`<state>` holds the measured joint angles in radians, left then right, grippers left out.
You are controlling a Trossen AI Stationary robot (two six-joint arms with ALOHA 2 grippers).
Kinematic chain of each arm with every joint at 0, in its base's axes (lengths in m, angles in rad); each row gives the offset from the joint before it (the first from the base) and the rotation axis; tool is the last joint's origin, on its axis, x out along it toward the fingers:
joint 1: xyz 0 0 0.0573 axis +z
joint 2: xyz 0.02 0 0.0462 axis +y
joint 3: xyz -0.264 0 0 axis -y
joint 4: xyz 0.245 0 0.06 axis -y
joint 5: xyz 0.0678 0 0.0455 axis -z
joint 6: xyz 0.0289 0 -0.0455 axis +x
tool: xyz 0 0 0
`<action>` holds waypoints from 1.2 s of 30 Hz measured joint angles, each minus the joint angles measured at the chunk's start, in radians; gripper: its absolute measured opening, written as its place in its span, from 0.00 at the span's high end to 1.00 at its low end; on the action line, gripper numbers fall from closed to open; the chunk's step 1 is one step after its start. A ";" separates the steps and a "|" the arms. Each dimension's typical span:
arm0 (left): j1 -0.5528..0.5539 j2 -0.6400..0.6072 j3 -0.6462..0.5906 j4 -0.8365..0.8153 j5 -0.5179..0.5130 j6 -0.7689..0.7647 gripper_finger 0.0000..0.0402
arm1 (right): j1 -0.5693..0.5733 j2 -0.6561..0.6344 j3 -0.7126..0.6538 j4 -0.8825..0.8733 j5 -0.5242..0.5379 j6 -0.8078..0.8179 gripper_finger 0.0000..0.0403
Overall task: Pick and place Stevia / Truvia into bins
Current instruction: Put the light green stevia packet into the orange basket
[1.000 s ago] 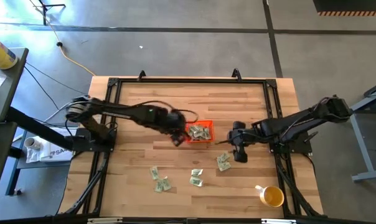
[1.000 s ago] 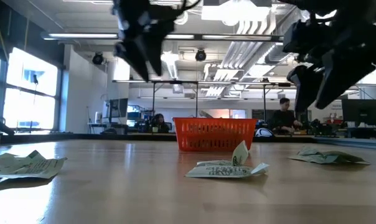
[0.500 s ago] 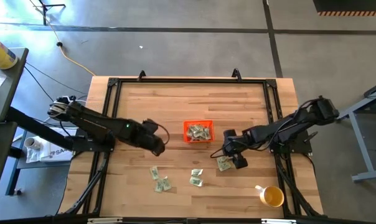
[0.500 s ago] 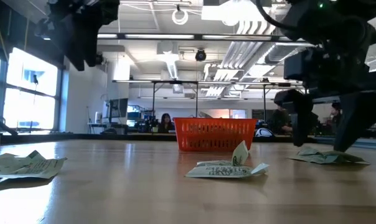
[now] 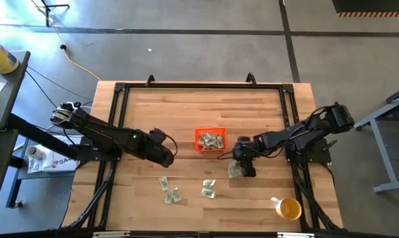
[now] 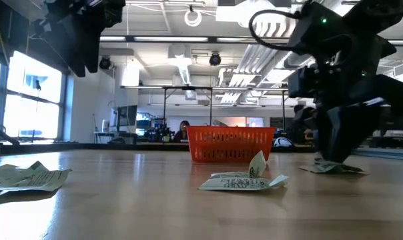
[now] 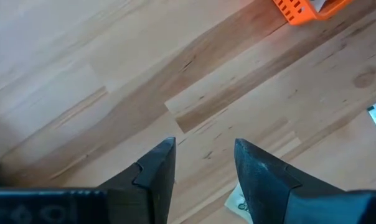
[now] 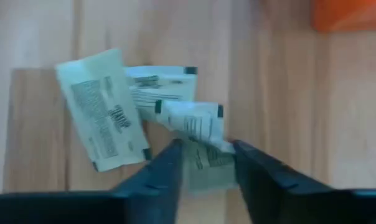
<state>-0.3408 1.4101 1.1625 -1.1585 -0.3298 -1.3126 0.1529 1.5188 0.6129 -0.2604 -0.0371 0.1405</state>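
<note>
right wrist view shows the right claw point(image 8: 203, 162) down over a small cluster of stevia packets point(image 8: 144, 112), fingers parted narrowly, one packet's edge lying between the tips, nothing gripped yet. in the high view, same claw point(image 5: 241, 166) sits at the cluster point(image 5: 234, 170), with the orange bin point(image 5: 211, 139) just beyond and to one side, already holding several packets.

risks from here, as a judgement: closing on overlapped packets and lifting two or three at once, with extras dropping short of the bin; or pinching only a thin corner, so the paper slips out during the carry; or pressing the tips flat on the desk point(image 5: 186, 106) and sliding the packet away instead of catching it.

left claw point(image 5: 165, 157) hangs above bare wood, well clear of the bin, fingers point(image 7: 157, 168) slightly apart and empty; loose packets point(image 5: 170, 190) lie nearer the desk's front edge.

against a second ago: left claw gone from beside the bin, pulled back toward its own side; right claw dropped from above the desk down onto the cluster.
</note>
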 joint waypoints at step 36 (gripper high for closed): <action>-0.142 0.000 -0.169 0.050 0.168 -0.316 0.46 | -0.264 0.080 0.511 -0.268 0.021 0.011 0.41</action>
<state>-0.4833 1.4101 0.9935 -1.1090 -0.1622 -1.6285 -0.1115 1.5989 1.1243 -0.5283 -0.0162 0.1513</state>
